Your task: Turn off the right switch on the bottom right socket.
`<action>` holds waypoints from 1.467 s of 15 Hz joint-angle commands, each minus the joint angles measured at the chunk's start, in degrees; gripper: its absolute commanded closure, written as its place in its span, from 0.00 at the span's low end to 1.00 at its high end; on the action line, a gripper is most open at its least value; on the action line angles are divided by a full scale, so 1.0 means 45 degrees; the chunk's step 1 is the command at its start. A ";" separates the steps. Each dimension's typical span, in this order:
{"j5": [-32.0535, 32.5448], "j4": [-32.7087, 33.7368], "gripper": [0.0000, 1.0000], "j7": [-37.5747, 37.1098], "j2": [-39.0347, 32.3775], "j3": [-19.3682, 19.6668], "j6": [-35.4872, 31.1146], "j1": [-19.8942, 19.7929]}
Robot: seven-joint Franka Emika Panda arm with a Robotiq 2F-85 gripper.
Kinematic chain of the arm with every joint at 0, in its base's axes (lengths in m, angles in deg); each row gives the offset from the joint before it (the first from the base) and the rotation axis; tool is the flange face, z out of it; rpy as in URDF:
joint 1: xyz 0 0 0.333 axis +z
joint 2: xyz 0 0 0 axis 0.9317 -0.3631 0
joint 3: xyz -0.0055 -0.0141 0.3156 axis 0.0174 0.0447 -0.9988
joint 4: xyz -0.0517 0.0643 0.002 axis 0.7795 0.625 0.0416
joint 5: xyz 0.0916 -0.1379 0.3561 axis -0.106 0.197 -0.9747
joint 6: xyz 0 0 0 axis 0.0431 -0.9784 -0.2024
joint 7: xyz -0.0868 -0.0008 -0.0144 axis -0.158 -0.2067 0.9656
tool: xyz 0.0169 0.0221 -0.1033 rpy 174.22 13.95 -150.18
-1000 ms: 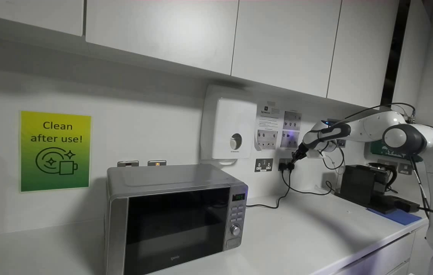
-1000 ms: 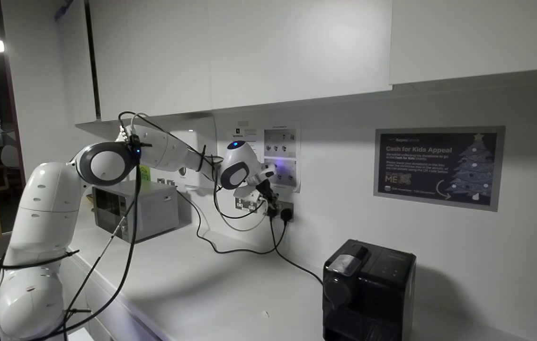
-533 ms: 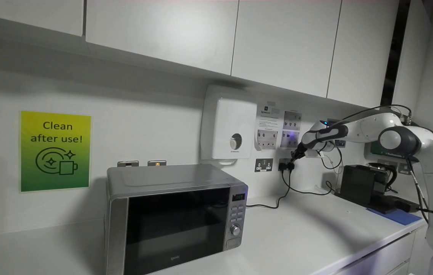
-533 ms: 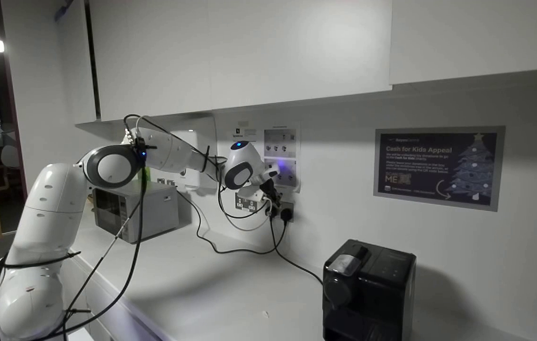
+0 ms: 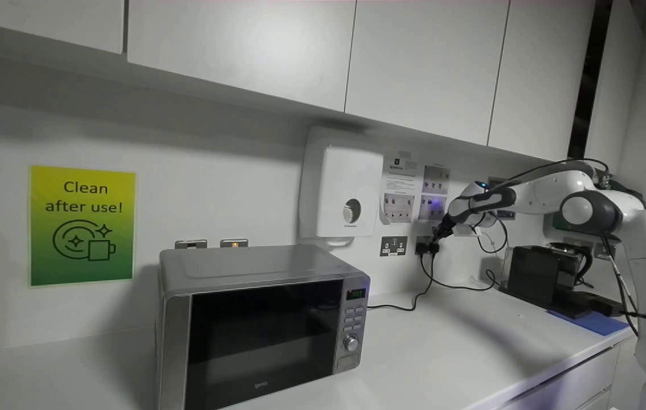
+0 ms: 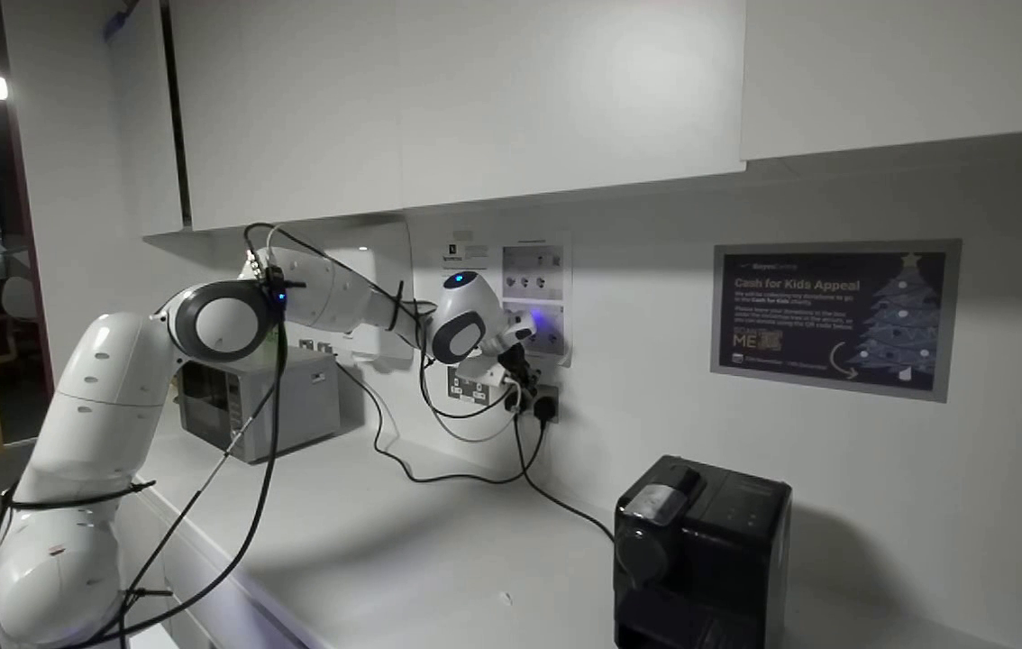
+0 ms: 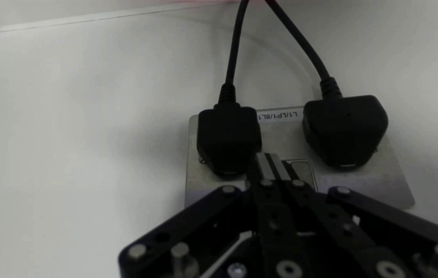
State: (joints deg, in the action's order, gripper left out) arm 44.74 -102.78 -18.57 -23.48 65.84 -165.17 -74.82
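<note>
A metal double socket plate (image 7: 362, 189) is on the wall with two black plugs in it, one plug (image 7: 228, 135) on the left and one (image 7: 344, 131) on the right of the wrist view, whose picture is upside down. My gripper (image 7: 273, 166) is shut with nothing between its fingertips. The tips are in front of the plate, between the plugs and right beside the left one. A rectangular switch frame (image 7: 306, 172) shows just right of the tips. Another switch is hidden behind the fingers. In both exterior views the gripper (image 5: 442, 230) (image 6: 520, 379) is at the plugged socket (image 5: 422, 247) (image 6: 553, 392).
Plug cables (image 5: 432, 273) (image 6: 524, 451) hang to the counter (image 5: 442, 336). Another double socket (image 5: 393, 246) (image 6: 466, 388) is beside it. A microwave (image 5: 260, 336) (image 6: 295, 401) and a black coffee machine (image 5: 534, 276) (image 6: 700, 550) stand on the counter. Cupboards (image 5: 425, 68) hang above.
The arm's elbow has moved forward, away from the base, and slightly down. The hand has shifted a little along with it, while the gripper has stayed at the plugged socket.
</note>
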 commanded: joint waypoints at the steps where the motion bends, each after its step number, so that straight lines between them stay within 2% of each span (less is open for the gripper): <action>1: 0.0207 0.0480 1.00 -0.0383 -0.0304 -0.0278 -0.0259 -0.0261; 22: -0.0014 0.1285 1.00 -0.0666 -0.0868 -0.0514 -0.0370 -0.0281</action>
State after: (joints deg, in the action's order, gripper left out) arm 44.73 -100.74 -20.42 -25.44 65.28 -165.16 -74.82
